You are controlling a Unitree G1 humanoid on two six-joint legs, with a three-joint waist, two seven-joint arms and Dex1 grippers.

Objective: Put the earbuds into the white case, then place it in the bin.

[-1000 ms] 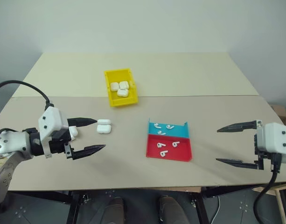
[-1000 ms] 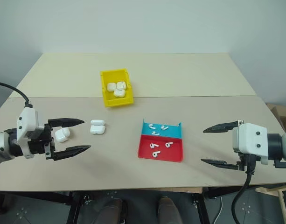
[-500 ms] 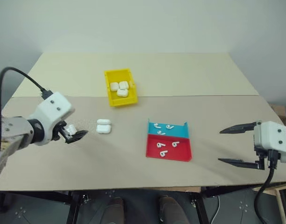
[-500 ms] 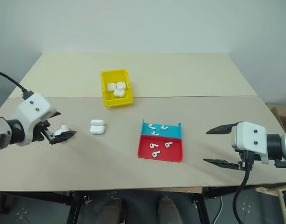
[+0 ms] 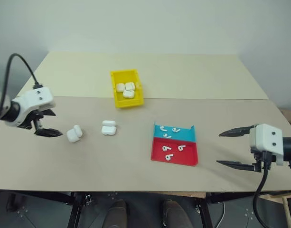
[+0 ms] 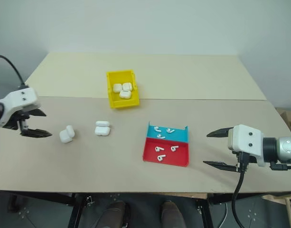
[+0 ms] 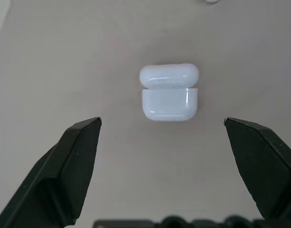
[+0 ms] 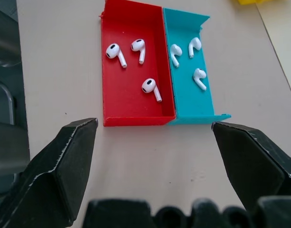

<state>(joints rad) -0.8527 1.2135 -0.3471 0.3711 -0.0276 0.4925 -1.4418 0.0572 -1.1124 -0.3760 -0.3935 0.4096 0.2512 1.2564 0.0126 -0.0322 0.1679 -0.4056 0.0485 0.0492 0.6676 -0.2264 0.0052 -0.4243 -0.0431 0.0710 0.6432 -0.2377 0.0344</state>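
Observation:
An open white case (image 5: 74, 134) lies on the table at the left, lid flipped back; it also lies in front of the fingers in the left wrist view (image 7: 169, 95). My left gripper (image 5: 49, 123) hangs open just left of it, pointing down, with nothing between its fingers. A second open case (image 5: 108, 128) lies a little to the right. Several earbuds (image 8: 149, 86) lie loose in a flat red and teal tray (image 5: 184, 157). My right gripper (image 5: 220, 148) stands open right of the tray, empty. The yellow bin (image 5: 131, 102) stands behind the cases.
Three shut white cases (image 5: 127, 89) lie inside the yellow bin. The tan table (image 5: 112, 166) has open surface between the cases and the tray. A seam crosses the tabletop just behind the bin's front wall.
My left gripper has swung out to the left, off the open case it straddled, and now tilts downward beside it. The right gripper has hardly moved. The camera view shifted slightly.

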